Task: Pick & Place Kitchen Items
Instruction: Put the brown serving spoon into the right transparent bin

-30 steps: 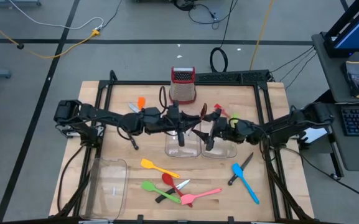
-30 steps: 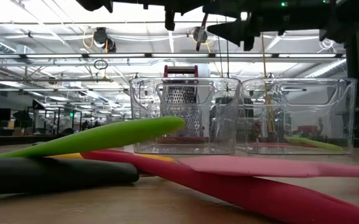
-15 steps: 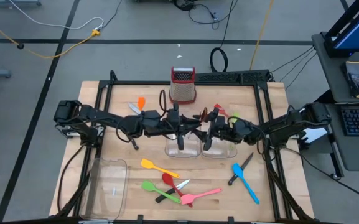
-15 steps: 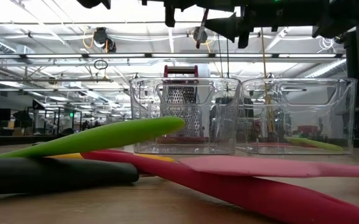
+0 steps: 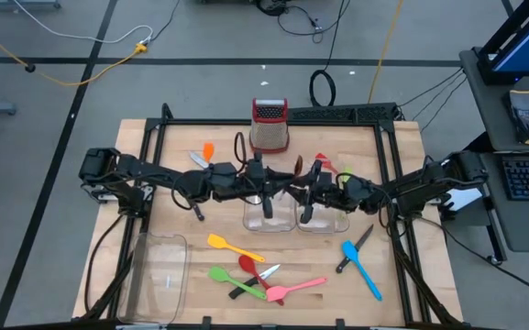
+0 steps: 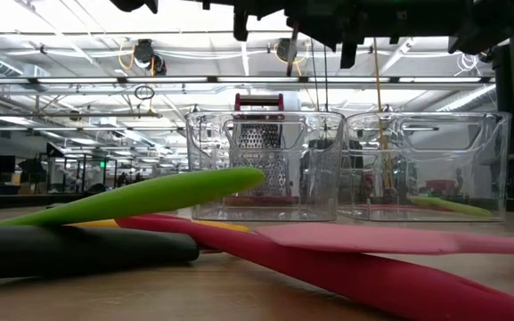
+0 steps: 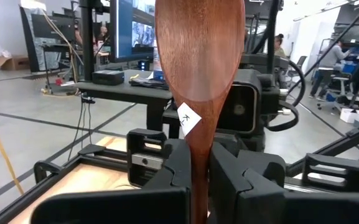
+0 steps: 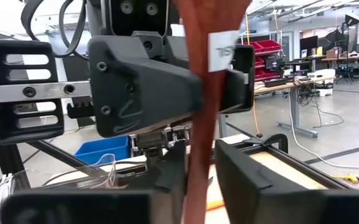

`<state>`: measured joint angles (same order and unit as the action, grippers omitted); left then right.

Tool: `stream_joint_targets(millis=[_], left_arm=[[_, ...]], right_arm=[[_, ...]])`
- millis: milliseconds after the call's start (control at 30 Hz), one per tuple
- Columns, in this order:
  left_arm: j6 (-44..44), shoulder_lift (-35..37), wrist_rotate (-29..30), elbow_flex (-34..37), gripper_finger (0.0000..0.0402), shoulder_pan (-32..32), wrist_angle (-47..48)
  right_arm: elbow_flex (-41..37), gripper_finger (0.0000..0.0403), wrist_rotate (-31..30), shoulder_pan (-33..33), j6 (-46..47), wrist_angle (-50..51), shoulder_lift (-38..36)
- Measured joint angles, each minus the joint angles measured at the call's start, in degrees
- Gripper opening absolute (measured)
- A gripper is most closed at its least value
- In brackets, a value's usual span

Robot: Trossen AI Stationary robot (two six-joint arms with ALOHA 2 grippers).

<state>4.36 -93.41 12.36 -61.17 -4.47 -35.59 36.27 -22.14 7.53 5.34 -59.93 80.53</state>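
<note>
Handover at worktop centre: left gripper (image 5: 266,188) clenches the wooden spoon (image 7: 199,74); right gripper (image 5: 308,194) at three o'clock grasps it; release left only once firm.

Both arms meet above the two clear bins (image 5: 292,216), blocking approach from overhead. The grater (image 5: 270,126) stands just behind the bins. In front of them, scattered utensils (image 5: 255,272) crowd the tabletop (image 5: 172,197); its left part holds another clear bin.

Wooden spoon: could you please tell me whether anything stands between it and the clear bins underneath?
Nothing visible does. The wooden spoon is gripped by both the left gripper and the right gripper above the clear bins, whose tops are open.
</note>
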Motion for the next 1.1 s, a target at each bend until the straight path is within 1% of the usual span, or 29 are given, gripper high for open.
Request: stream_joint_targets(millis=[67,100,233,333,533,800,1000,1100], left_arm=[[-0.2,0.0,0.1,0.0,0.0016,0.0,0.4],[-0.2,0.0,0.2,0.0,0.0016,0.0,0.5],[-0.3,0.0,0.1,0.0,0.0017,0.0,1.3],[-0.2,0.0,0.1,0.0,0.0024,0.0,2.1],[-1.1,0.0,0.0,0.0,0.0064,0.4,3.3],[-4.8,0.0,4.2,0.0,0.0102,0.6,4.6],[-7.4,0.8,4.6,0.1,0.0116,0.7,6.0],[-7.6,2.3,6.4,0.1,0.0117,0.7,9.0]], right_arm=[[0.0,0.0032,-0.1,0.0,0.0,0.1,0.0],[0.0,0.0028,-0.1,0.0,-0.1,0.1,0.0],[0.0,0.0028,-0.2,0.0,0.4,0.6,0.0],[0.0,0.0028,-0.2,0.0,0.9,1.3,0.0],[-0.1,0.0028,-0.3,0.0,1.9,2.8,0.0],[-0.1,0.0028,-0.7,0.0,4.0,3.7,-0.4],[-0.1,0.0028,-0.6,0.0,6.1,10.2,-3.7],[-0.1,0.0028,-0.5,0.0,7.6,14.3,-6.2]])
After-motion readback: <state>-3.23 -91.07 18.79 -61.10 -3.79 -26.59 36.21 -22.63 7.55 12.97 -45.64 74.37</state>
